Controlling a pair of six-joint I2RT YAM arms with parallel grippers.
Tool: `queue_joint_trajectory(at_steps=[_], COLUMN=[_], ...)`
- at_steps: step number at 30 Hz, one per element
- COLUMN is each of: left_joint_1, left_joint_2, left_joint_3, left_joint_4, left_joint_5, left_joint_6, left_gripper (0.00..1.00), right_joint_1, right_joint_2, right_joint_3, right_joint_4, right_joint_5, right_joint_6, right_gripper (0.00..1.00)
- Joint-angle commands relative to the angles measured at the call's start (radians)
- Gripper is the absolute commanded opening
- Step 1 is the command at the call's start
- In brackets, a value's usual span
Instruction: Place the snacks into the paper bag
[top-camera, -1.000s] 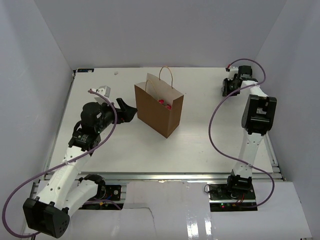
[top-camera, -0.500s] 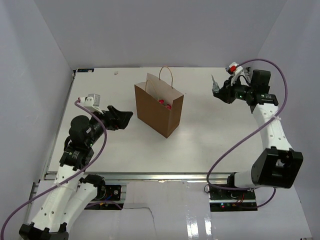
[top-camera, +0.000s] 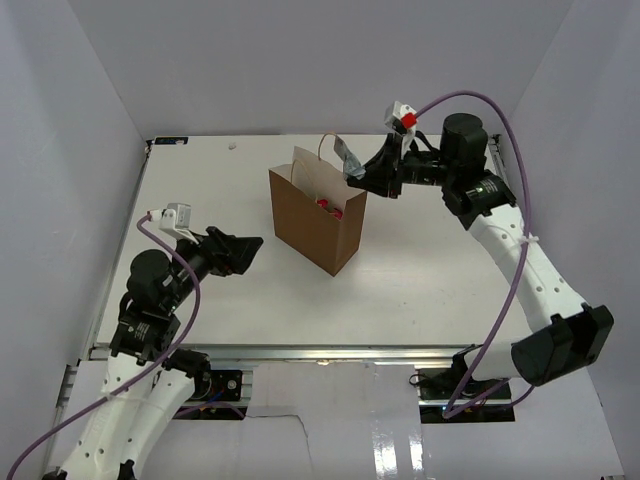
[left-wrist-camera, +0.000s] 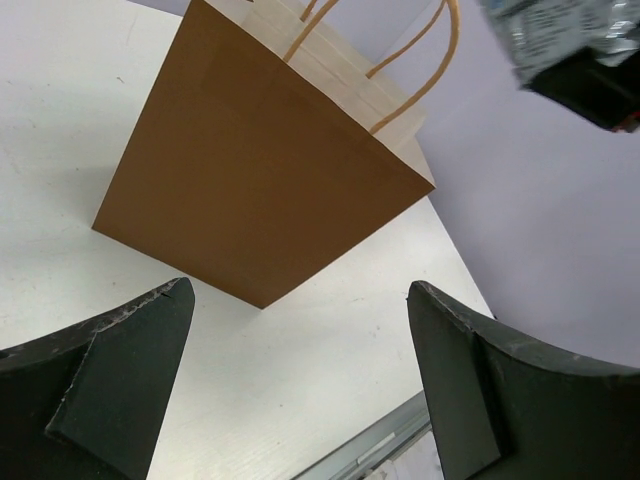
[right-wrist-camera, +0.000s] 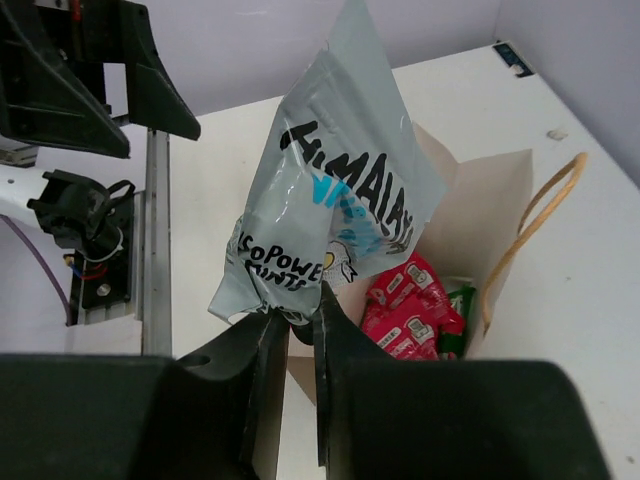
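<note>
The brown paper bag (top-camera: 315, 220) stands upright mid-table, mouth open. My right gripper (top-camera: 358, 176) is shut on a pale blue-silver snack packet (top-camera: 346, 158) and holds it just above the bag's right rim. In the right wrist view the packet (right-wrist-camera: 330, 215) hangs over the open bag (right-wrist-camera: 485, 205), where pink-red packets (right-wrist-camera: 405, 305) and a green one (right-wrist-camera: 455, 320) lie inside. My left gripper (top-camera: 248, 247) is open and empty, left of the bag and apart from it. The left wrist view shows the bag's brown side (left-wrist-camera: 250, 180) ahead and the held packet (left-wrist-camera: 560, 35) at the top right.
White walls close in the table on the left, back and right. A metal rail (top-camera: 320, 352) runs along the near edge by the arm bases. A small white speck (top-camera: 232, 146) lies at the back left of the table.
My right arm has swung left from the table's back right, carrying the packet to just above the bag's mouth. My left gripper has drawn back slightly toward the near left.
</note>
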Motion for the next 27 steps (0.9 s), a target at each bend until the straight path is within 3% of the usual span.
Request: queue_joint_trajectory(at_steps=[1,9,12,13,16,23,25,27], left_joint_1=[-0.004,-0.004,-0.004,-0.005,-0.004,-0.004,-0.005,-0.004], left_joint_2=[-0.044,-0.090,-0.078,-0.076,-0.067,0.022,0.050,0.060], left_joint_3=[0.008,-0.006,0.008,0.018,0.040,0.123,0.162,0.183], left_joint_4=[-0.055,-0.098,-0.120,-0.129,-0.135,-0.129,-0.135,-0.161], left_joint_5=[0.025,0.005,0.005,0.002,-0.014,-0.012,-0.014,-0.029], left_joint_6=[-0.037,-0.102,-0.107,-0.100,-0.084,-0.017,0.005,0.037], left_gripper=[0.98,0.98,0.98,0.98,0.98,0.98,0.98,0.98], right_joint_1=[0.041,0.068,0.070,0.068,0.068,0.021,-0.049,-0.123], right_joint_2=[0.047,0.135,0.147,0.144,0.124,0.042,0.000,-0.056], right_joint_3=[0.018,0.015,0.000,-0.005,-0.023,0.017,0.033,0.011], right_joint_4=[0.098,0.120,0.095,0.087,0.054,-0.030,-0.060,-0.110], right_joint_5=[0.006,0.115,0.158,0.167,0.195,0.184,0.206,0.337], right_joint_6=[0.119,0.173,0.164,0.148,0.110,0.029,-0.010,-0.040], right_gripper=[0.08,0.11,0.26,0.40,0.69,0.78,0.87,0.94])
